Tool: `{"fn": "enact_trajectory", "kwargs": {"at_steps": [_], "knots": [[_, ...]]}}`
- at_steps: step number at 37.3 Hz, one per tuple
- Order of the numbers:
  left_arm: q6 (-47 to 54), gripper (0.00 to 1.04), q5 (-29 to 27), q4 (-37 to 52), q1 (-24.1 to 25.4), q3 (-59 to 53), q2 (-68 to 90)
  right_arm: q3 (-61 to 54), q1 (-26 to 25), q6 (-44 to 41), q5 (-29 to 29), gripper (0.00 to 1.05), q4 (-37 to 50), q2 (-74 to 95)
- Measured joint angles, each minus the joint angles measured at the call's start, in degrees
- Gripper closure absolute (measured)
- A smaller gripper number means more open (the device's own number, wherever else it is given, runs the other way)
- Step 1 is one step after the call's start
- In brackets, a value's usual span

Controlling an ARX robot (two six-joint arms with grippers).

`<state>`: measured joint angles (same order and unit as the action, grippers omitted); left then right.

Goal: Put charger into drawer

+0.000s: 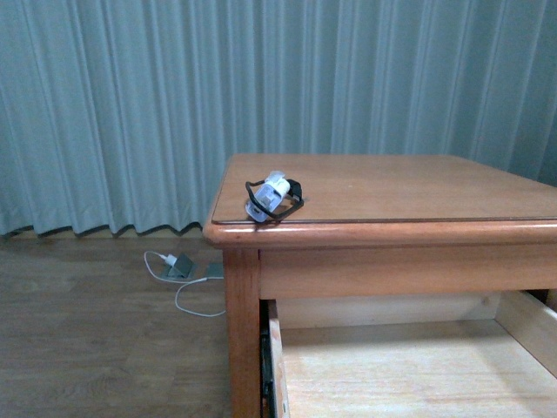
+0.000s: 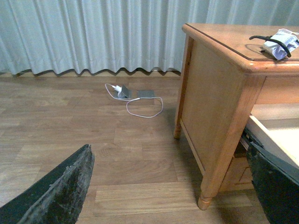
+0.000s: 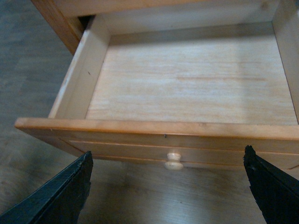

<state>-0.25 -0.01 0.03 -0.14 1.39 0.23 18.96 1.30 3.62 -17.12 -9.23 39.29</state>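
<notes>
Charger [image 1: 273, 197] and its looped black cable sat on the table [image 1: 418, 187], near the front corner on the robot's left, the white block slanting across that edge. Below it the drawer [image 3: 154, 127] stood pulled out, nothing in it. The left gripper [image 2: 170, 163], fingers spread wide and empty, hung low beside that corner, the bundle above it. The right gripper [image 3: 168, 154], equally wide, hovered over the drawer front. The left looked nearer.

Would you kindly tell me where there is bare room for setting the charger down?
The drawer is bare inside, wall to wall. The tabletop is free right of the charger, which crowds only its front-left corner.
</notes>
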Motion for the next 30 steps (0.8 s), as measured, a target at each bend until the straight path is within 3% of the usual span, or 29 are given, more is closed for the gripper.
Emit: {"fn": "enact_trajectory", "kwargs": {"at_steps": [14,19,22,25,30], "knots": [[0.0,0.06,0.0,0.0,0.0,0.0,0.0,-2.23,-1.95,1.53,1.44,0.1,4.02,-7.65],[0.0,0.06,-0.04,0.0,0.0,0.0,0.0,-10.88,-1.42,-1.86,16.13,0.31,24.87,-11.76],[0.0,0.06,0.0,0.0,0.0,0.0,0.0,-12.39,-1.51,-2.43,17.46,0.45,27.96,-13.68],[-0.02,0.06,-0.04,0.0,0.0,0.0,0.0,-13.88,-1.38,-3.02,17.09,0.65,27.47,-15.89],[0.0,0.06,0.0,0.0,0.0,0.0,0.0,-15.15,-1.38,-3.23,17.18,0.88,26.05,-18.36]]}}
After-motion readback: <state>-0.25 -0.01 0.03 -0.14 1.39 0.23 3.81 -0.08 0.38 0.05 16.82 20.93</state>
